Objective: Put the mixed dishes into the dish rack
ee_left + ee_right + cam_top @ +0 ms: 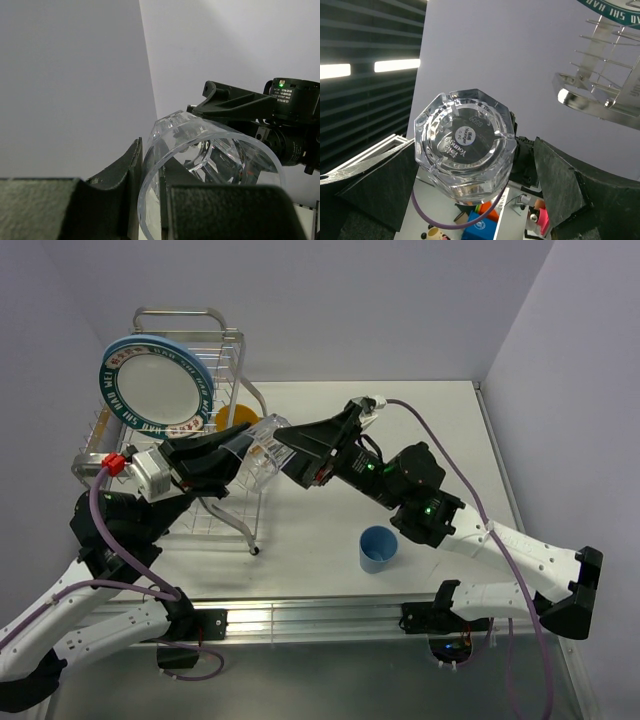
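The small clear glass (262, 445) hangs on its side above the table beside the dish rack (225, 350). My left gripper (240, 455) is shut on its rim wall, one finger inside the mouth and one outside (120, 185). My right gripper (290, 445) stands open around the glass's base (462, 140), its fingers (560, 185) spread with a gap showing. The white plate with the teal lettered rim (155, 390) stands upright in the rack. The orange-yellow bowl (238, 418) shows behind the arms at the rack's right side. The small blue cup (378, 548) stands upright on the table.
The rack's wire tines (600, 95) and the plate's rim (615, 10) lie to the upper right in the right wrist view. The two arms meet nose to nose over the table's left centre. Walls close off the far and right sides.
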Tool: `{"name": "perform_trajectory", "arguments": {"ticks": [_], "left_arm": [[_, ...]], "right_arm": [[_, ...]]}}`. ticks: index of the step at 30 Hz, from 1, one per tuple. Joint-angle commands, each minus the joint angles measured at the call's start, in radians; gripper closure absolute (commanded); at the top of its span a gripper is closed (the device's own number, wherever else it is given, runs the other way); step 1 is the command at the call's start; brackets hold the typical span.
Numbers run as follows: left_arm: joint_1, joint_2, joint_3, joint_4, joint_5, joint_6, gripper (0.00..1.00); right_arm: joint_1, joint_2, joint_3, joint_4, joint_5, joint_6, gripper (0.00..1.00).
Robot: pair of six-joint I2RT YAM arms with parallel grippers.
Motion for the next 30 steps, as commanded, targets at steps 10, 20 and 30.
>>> {"name": "perform_trajectory", "arguments": {"ticks": [10,20,30], "left_arm": [[0.0,-0.006,-0.012,0.091,0.002,-0.025,1.0],[0.001,-0.001,0.067,-0.073,-0.071,-0.073,0.01],[0.0,-0.06,0.175,-0.337,-0.229,-0.187,0.01]], "right_arm": [[0.024,0.045,0.109,0.042,0.019,-0.065,0.44],[0.006,-0.004,0.083,-0.03,0.098,-0.185,1.0],[-0.174,-0.078,0.058,-0.194,0.135,-0.393,1.0]]}}
